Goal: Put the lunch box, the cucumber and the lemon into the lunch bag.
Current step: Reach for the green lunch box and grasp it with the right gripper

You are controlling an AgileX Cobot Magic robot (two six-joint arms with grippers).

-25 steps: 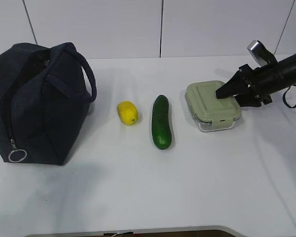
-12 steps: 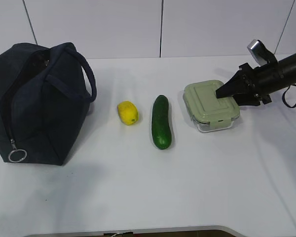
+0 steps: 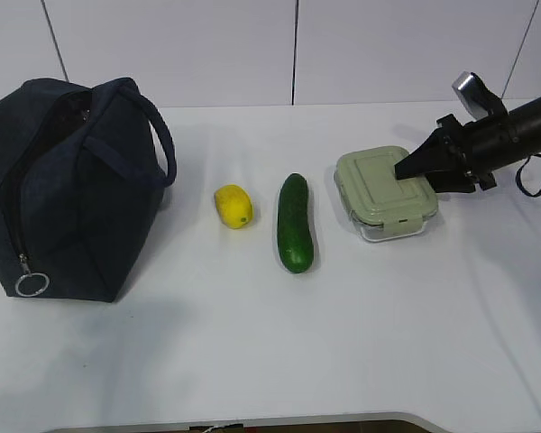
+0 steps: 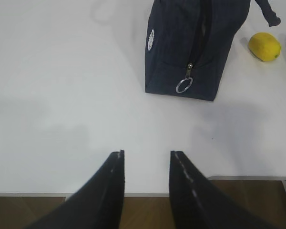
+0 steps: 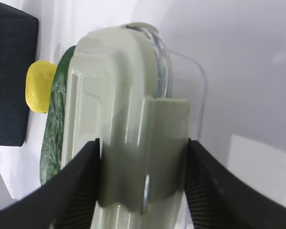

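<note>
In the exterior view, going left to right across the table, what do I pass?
lunch bag → lemon → cucumber → lunch box → right gripper, its jaws at the box's right end.

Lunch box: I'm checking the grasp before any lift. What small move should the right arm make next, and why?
Probably finish closing, then lift. The right gripper has its jaws on both sides of the lunch box at its clip end, apparently touching, and the box sits on the table, far from the lunch bag.
</note>
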